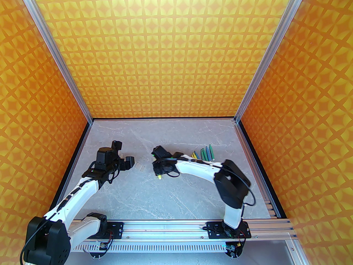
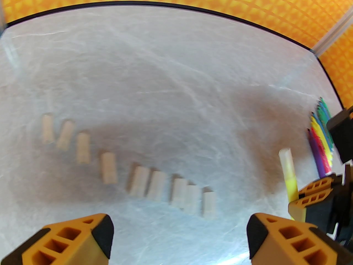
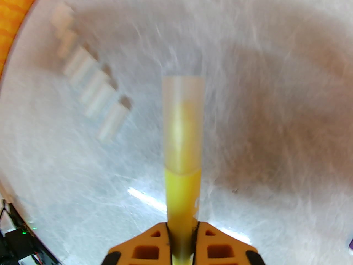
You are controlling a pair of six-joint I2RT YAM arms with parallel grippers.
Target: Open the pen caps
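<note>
My right fingers (image 3: 138,241) clench a yellow pen (image 3: 182,195), its clear cap (image 3: 183,120) on, above the worktop (image 3: 275,65). My left fingers (image 2: 74,239) stand spread and empty over a row of loose caps (image 2: 109,167). Other pens (image 1: 205,153) lie side by side, far right.

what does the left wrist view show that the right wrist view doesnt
Left wrist view: the left gripper, open over the table, all nine loose caps in a curved row, and the bunch of coloured pens at the right edge. Right wrist view: a close look at the right gripper shut on the yellow pen, with the pen's tip faintly visible through its cap. Both: the yellow pen with its cap on in the right gripper, loose caps and the table.
</note>
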